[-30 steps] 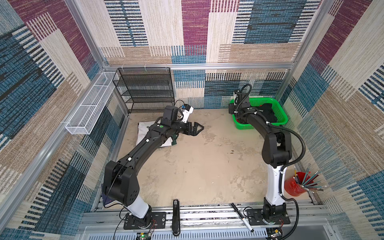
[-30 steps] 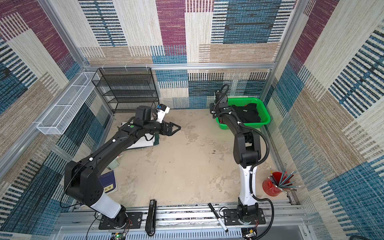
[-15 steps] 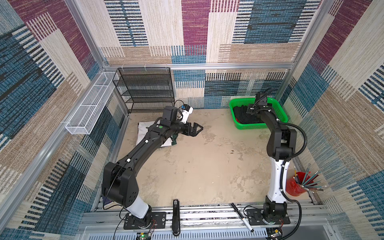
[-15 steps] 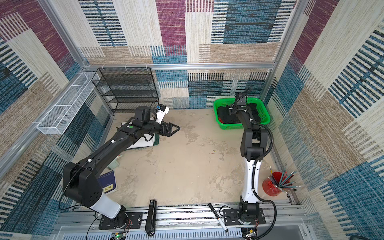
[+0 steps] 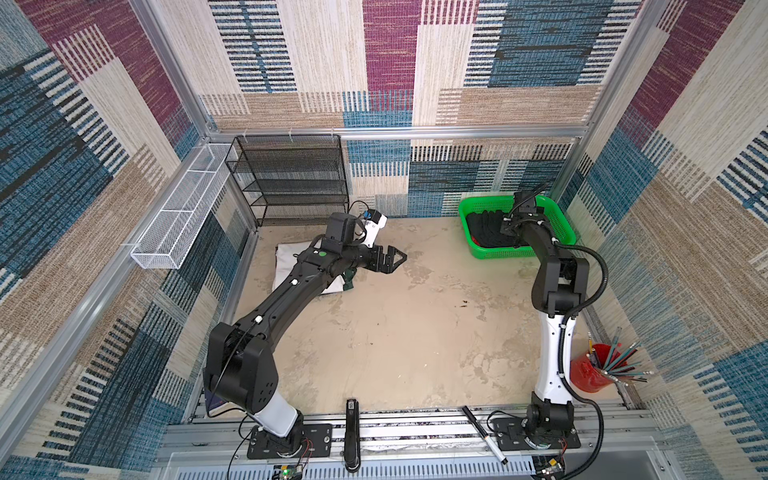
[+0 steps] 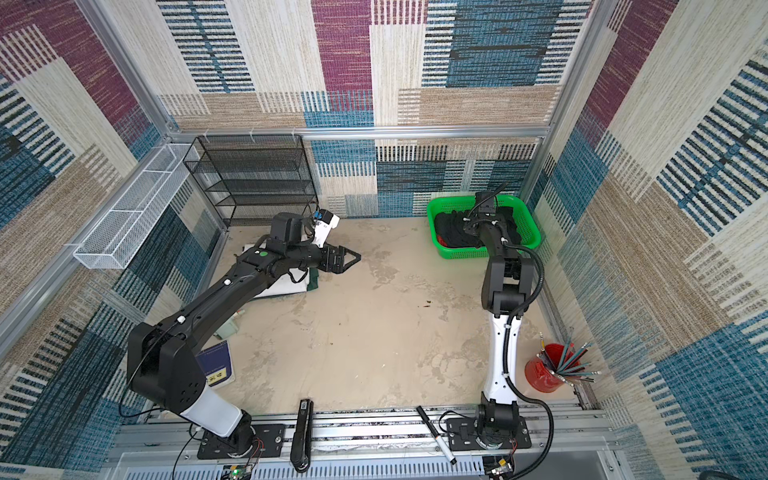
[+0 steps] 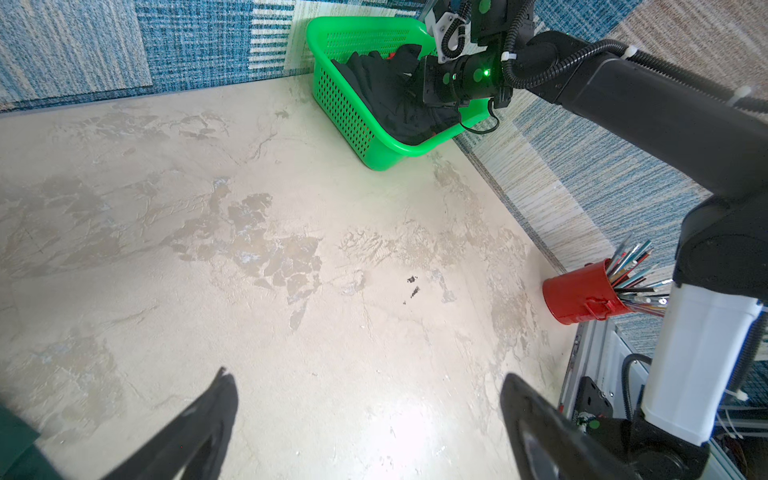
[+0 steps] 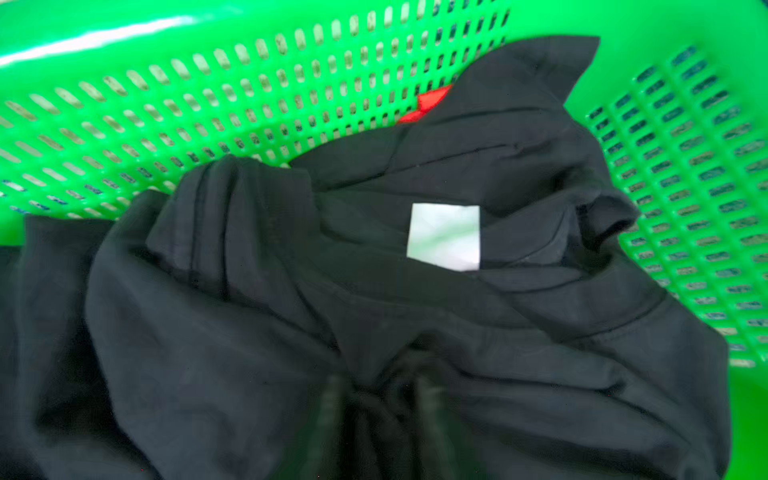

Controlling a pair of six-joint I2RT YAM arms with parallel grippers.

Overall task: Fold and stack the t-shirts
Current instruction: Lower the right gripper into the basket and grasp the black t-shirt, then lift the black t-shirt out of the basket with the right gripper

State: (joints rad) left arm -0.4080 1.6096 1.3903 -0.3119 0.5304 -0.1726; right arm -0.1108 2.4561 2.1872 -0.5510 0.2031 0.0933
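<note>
tabletop basket [image 5: 559,216]: black t-shirt [image 8: 249,311], label [image 8: 444,237] up, pinched by right end effector [image 8: 380,409]; left end effector [image 7: 365,376] spread

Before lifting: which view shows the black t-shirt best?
Right wrist view: the black t-shirt fills it, label plain. Both top views and left wrist view show a dark heap in the green basket, partly behind the arm.

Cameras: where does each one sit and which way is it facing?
Top views: high at the front, looking down on the table; left arm, right arm show.
Left wrist: over the table, facing the green basket; open left gripper shows.
Right wrist: over the basket, facing the black t-shirt; right gripper pinching it.
Shared: all see the basket.
</note>
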